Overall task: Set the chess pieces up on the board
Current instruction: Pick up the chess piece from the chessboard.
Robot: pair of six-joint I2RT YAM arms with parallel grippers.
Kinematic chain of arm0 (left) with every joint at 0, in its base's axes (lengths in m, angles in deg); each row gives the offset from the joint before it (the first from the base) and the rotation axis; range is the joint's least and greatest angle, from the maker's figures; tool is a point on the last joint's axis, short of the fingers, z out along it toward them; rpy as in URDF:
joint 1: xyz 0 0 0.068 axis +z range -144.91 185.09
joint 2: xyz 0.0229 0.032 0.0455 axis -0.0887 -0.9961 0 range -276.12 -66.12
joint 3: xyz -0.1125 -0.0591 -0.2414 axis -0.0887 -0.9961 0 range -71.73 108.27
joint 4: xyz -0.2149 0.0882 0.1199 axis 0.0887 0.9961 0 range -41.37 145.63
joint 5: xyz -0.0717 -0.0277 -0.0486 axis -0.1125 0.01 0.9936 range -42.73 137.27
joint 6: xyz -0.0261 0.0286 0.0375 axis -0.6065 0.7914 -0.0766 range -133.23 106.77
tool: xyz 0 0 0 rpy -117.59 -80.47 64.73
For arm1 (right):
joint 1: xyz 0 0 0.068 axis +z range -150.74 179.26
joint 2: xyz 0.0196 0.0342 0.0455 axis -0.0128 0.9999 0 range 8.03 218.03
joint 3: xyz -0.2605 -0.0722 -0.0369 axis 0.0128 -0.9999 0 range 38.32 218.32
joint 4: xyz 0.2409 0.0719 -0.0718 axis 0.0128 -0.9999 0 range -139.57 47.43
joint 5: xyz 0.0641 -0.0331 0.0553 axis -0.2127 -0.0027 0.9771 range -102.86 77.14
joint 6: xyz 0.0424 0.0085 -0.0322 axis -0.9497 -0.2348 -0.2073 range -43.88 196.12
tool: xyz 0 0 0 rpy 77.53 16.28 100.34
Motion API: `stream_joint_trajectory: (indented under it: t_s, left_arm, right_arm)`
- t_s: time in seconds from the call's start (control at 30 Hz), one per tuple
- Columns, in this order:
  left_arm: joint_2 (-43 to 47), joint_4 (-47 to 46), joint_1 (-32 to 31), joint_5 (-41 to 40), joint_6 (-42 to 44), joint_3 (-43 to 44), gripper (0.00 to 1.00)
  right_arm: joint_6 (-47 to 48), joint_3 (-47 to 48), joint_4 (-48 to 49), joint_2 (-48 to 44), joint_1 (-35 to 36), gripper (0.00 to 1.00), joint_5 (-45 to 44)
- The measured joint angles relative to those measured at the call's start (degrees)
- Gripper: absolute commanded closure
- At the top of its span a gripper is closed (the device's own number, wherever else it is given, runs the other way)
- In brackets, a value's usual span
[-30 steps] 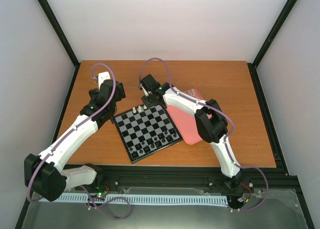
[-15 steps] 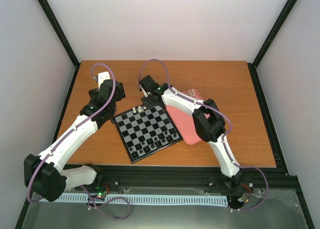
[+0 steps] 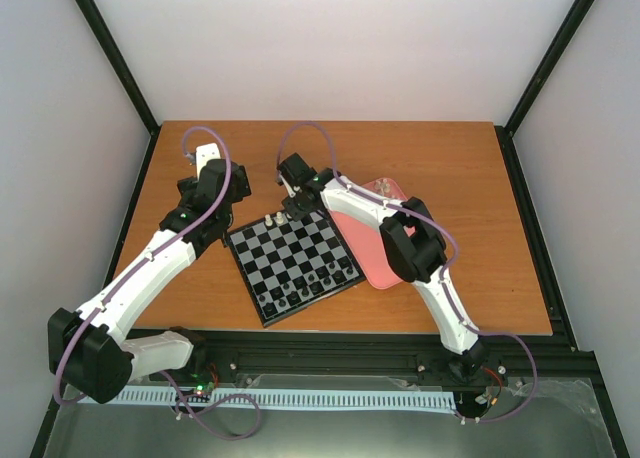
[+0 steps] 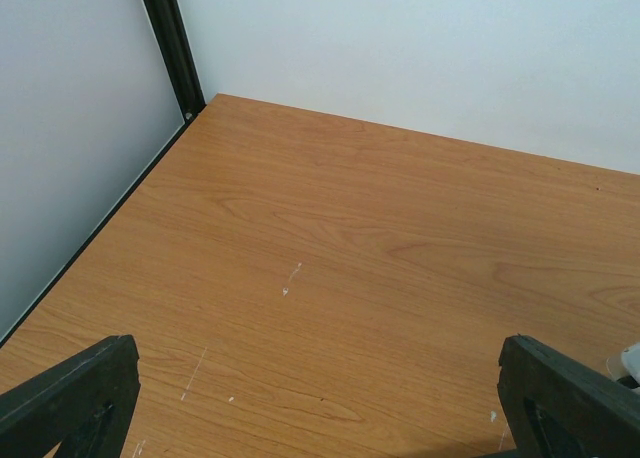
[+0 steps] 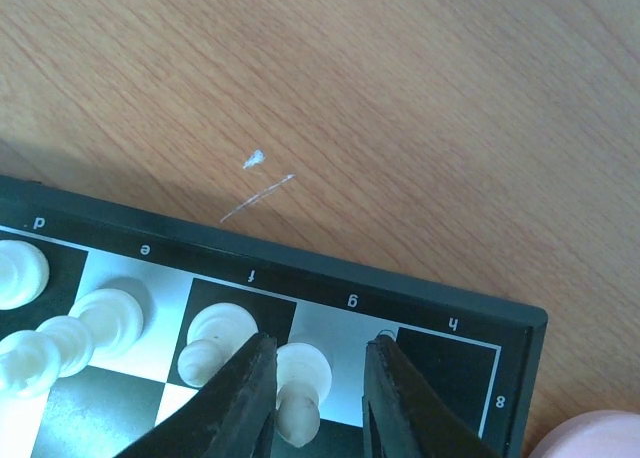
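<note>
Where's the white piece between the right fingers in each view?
Top external: hidden under the right gripper at the board's far edge.
Left wrist: not in it.
Right wrist: bottom centre, white piece standing between the fingers.
Shared landmark: the pink tray beside that board corner.

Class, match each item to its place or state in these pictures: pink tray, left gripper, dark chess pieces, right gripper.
Items:
1. pink tray
2. left gripper
3. dark chess pieces
4. right gripper

Descriptions:
A. open above the table
B. on the near rows of the board
C. fingers either side of a white piece
D. right of the board

Pairs: 1-D, 2-A, 3-B, 4-C
</note>
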Motion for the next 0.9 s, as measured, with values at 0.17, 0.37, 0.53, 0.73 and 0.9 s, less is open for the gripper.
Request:
stream_joint_trajectory:
  t_s: [0.17, 0.37, 0.53, 0.73, 0.9]
  left_arm:
    - [0.00, 0.02, 0.00, 0.00, 0.00, 0.00, 0.00]
    - [0.00, 0.02, 0.00, -0.02, 0.00, 0.00, 0.00]
    - [0.20, 0.02, 0.00, -0.02, 0.00, 0.00, 0.00]
    - [2.64, 0.07, 0.00, -0.02, 0.00, 0.00, 0.00]
    - [5.79, 0.13, 0.00, -0.07, 0.00, 0.00, 0.00]
  right_arm:
    - [0.13, 0.00, -0.22, 0.39, -0.11, 0.92, 0.61]
    - [0.17, 0.09, -0.42, 0.37, -0.11, 0.93, 0.39]
    - [0.17, 0.09, -0.90, -0.11, -0.15, 0.93, -0.33]
    - [0.42, 0.79, -1.25, -2.99, -0.04, 0.93, -0.24]
    - [0.92, 4.11, -1.16, -3.58, 0.94, 0.93, 1.05]
